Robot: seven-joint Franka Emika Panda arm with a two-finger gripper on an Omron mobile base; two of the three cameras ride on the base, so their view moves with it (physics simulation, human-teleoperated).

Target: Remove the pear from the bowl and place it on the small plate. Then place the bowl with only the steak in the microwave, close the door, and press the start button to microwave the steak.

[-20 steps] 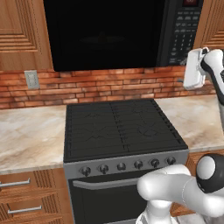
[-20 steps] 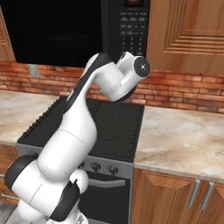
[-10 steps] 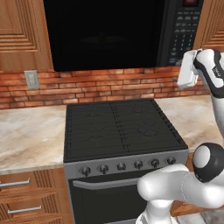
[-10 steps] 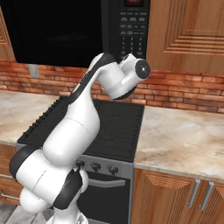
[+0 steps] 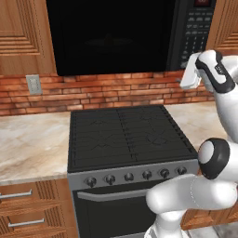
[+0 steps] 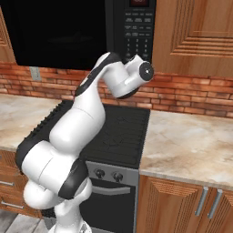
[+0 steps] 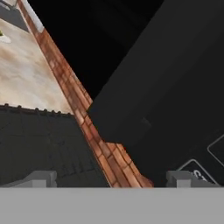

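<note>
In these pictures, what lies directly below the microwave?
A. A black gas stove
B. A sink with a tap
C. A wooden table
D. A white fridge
A: the black gas stove with its row of knobs stands under the microwave, between two stretches of marble counter.

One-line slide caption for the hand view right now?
Open claw hangs empty near the microwave keypad corner, with brick wall and stove below.
</note>
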